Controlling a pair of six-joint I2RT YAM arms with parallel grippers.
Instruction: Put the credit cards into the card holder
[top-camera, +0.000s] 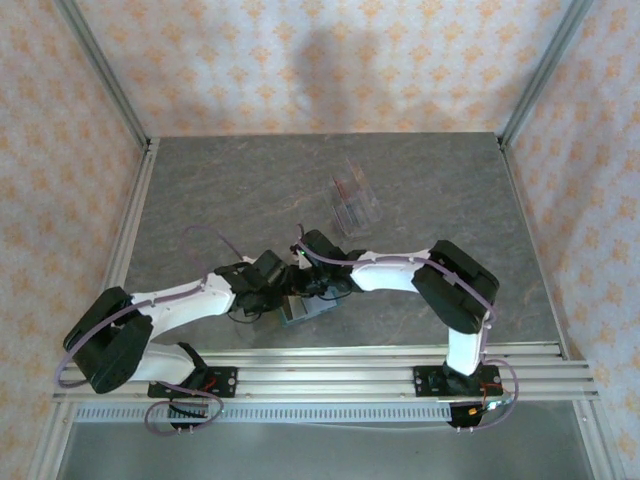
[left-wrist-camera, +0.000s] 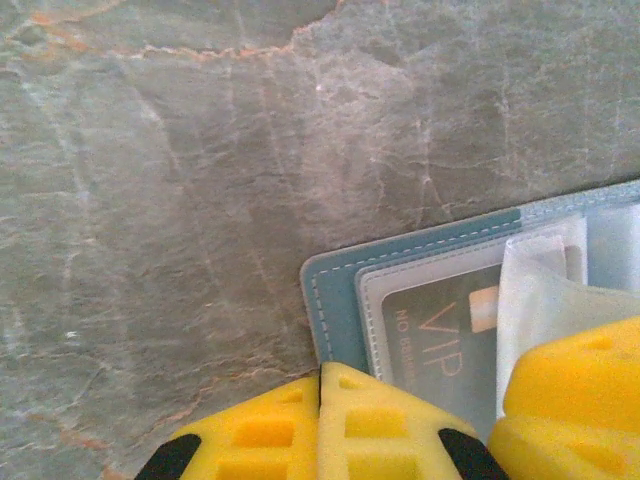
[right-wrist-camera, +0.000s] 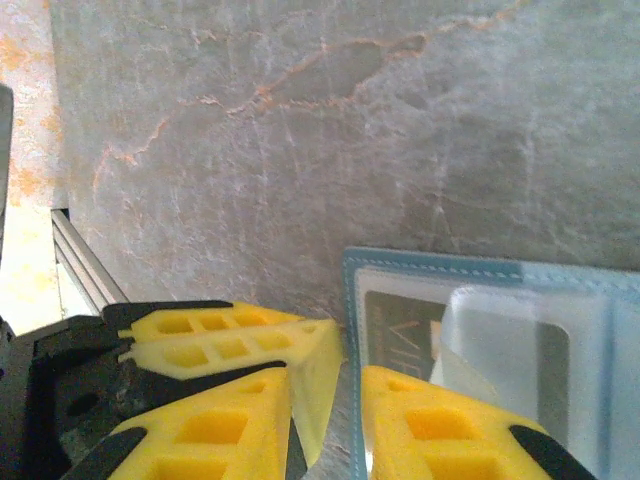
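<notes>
A dark VIP credit card (left-wrist-camera: 440, 335) sits in the clear pocket of the teal card holder (left-wrist-camera: 335, 290) on the counter (left-wrist-camera: 200, 200). The left hand (left-wrist-camera: 320, 378), closed tight, meets its corner; the right hand (right-wrist-camera: 327, 390) stands narrowly parted at its edge.

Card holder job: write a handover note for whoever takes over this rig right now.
Left gripper: jaws shut, tip at the card holder's corner.
Right gripper: jaws slightly apart beside it, nothing seen held.
Done: a dark VIP card sits in the holder's clear pocket.
To do: the clear box farther back seems to hold more cards; fetch and insert them.
</notes>
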